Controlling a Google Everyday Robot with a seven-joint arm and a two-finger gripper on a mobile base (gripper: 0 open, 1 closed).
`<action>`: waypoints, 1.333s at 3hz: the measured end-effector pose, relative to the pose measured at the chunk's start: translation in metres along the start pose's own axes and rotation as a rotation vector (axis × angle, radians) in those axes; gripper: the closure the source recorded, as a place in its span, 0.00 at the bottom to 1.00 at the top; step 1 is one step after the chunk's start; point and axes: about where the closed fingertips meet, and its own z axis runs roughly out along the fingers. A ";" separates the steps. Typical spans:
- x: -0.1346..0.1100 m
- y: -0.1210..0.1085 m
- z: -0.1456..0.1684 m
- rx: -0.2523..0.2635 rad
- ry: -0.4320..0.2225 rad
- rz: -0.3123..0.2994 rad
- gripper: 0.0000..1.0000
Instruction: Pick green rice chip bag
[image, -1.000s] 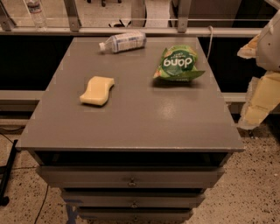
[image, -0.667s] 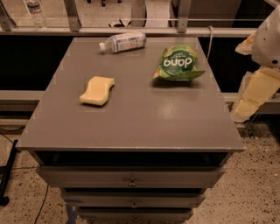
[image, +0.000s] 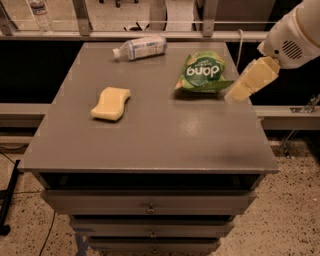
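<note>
Your green rice chip bag (image: 202, 73) lies on the counter (image: 150, 135). End effector (image: 236, 92) hovers just beside the bag; open or closed, can't tell. Bottle (image: 140, 48) lies on its side near the bag.

The puffy green rice chip bag (image: 202, 72) lies label-up, far right on the grey tabletop (image: 160, 140), my gripper (image: 236, 94) just beside it.

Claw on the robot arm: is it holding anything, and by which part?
Nothing is held. The claw hovers just right of the green rice chip bag, which lies on the table.
</note>
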 end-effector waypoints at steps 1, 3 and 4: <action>-0.013 -0.023 0.027 0.048 -0.045 0.163 0.00; -0.027 -0.031 0.034 0.072 -0.060 0.205 0.00; -0.044 -0.046 0.052 0.080 -0.065 0.210 0.00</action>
